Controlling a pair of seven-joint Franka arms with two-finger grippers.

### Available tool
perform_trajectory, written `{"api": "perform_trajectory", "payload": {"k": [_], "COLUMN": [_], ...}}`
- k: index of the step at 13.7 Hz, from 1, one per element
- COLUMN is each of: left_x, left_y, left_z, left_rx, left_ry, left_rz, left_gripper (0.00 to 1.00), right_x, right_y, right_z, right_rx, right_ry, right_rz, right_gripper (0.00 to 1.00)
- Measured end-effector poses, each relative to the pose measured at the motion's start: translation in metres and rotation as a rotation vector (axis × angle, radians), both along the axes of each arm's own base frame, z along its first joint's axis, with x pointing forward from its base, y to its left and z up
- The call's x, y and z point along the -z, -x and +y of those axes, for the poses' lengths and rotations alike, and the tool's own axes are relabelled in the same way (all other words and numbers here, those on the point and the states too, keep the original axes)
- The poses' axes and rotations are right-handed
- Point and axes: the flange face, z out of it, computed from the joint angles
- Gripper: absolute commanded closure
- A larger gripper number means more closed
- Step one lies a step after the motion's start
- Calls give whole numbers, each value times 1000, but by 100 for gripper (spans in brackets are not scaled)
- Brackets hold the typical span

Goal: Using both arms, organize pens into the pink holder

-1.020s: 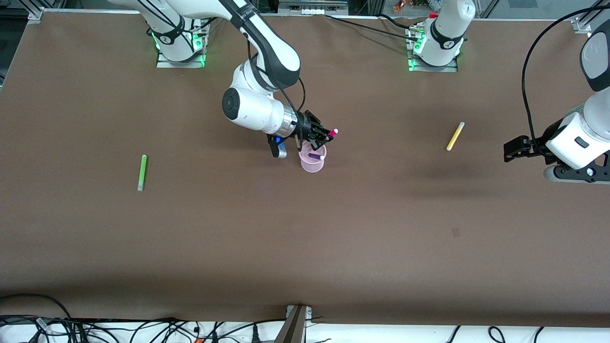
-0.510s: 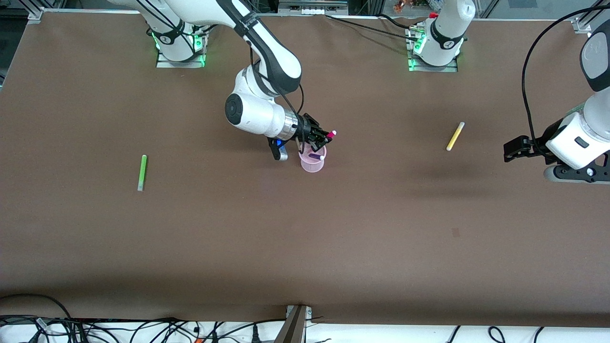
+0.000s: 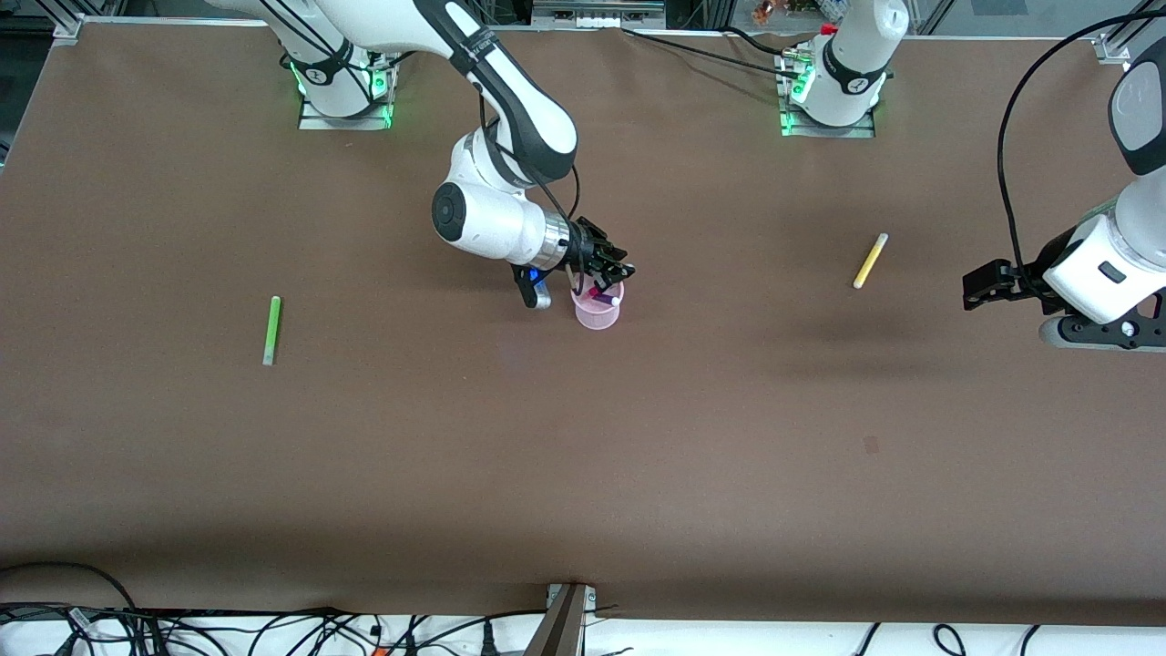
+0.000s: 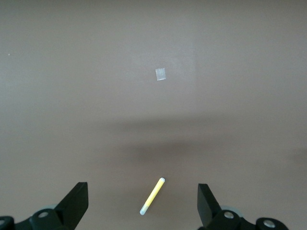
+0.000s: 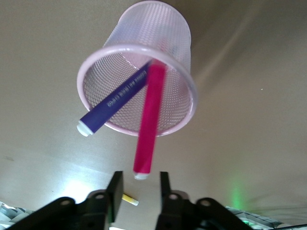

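Note:
The pink holder stands mid-table. A dark purple pen leans in it, white end over the rim. A magenta pen is in it too, tilted, its whitish end just clear of my right gripper, which hangs open right over the rim. The yellow pen lies toward the left arm's end of the table. In the left wrist view it shows on the table between the wide-open fingers of my left gripper, which waits above. The green pen lies toward the right arm's end.
A small pale patch marks the brown table nearer the front camera than the yellow pen. Cables run along the table's near edge. The arm bases stand along the edge farthest from the camera.
My right gripper sank toward the holder and opened; the magenta pen left its fingers and now leans in the holder. The left arm has not moved.

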Motion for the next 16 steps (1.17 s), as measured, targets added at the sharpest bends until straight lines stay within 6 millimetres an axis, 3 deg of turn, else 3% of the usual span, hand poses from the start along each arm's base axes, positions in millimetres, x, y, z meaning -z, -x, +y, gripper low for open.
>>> {"api": "perform_trajectory", "payload": {"k": [3, 6, 9, 13, 16], "left_x": [0, 0, 0, 0, 0], "left_y": [0, 0, 0, 0, 0], "left_z": [0, 0, 0, 0, 0], "left_rx": [0, 0, 0, 0, 0], "left_ry": [0, 0, 0, 0, 2], "left_rz": [0, 0, 1, 1, -4], "left_gripper": [0, 0, 0, 0, 0], "right_x": [-12, -51, -98, -164, -203], "right_y": [-10, -38, -74, -105, -110], "right_z": [-2, -29, -87, -170, -238], "right_rx": [9, -22, -146, -383, -618], "right_ry": [-10, 23, 100, 182, 276], "right_rz": [-24, -116, -225, -334, -412], "right_gripper": [0, 0, 0, 0, 0]}}
